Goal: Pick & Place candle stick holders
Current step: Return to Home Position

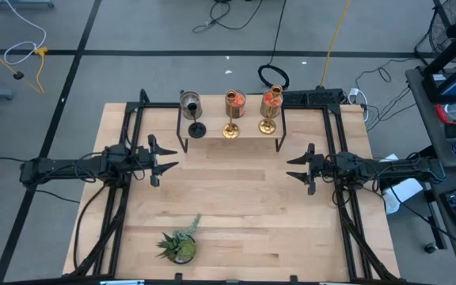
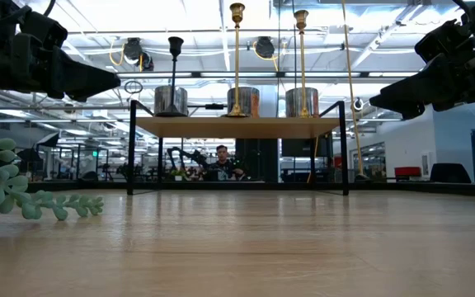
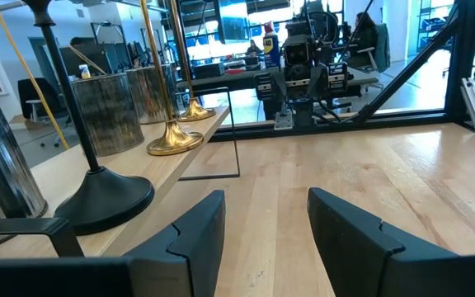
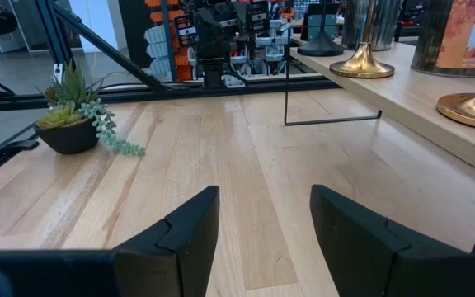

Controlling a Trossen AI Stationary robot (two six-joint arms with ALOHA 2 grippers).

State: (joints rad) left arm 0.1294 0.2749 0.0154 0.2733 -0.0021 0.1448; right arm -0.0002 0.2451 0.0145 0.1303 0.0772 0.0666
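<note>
- Apparently the placing is done: all three stemmed holders stand upright on the low wooden shelf (image 1: 214, 119) at the far side of the pale wooden bench (image 1: 236, 206), and none is left on the bench top.
- The matt black candle stick holder (image 1: 197, 129) stands before a grey-filled glass jar (image 1: 190, 103). The middle shiny gold candle stick holder (image 1: 230, 131) and the right shiny gold candle stick holder (image 1: 267, 127) stand before orange-filled glass jars (image 1: 235, 100).
- The left tool (image 1: 172, 158) and the right tool (image 1: 291, 169) hover at mid-bench, well apart, both released and empty — only homing seems left.
</note>
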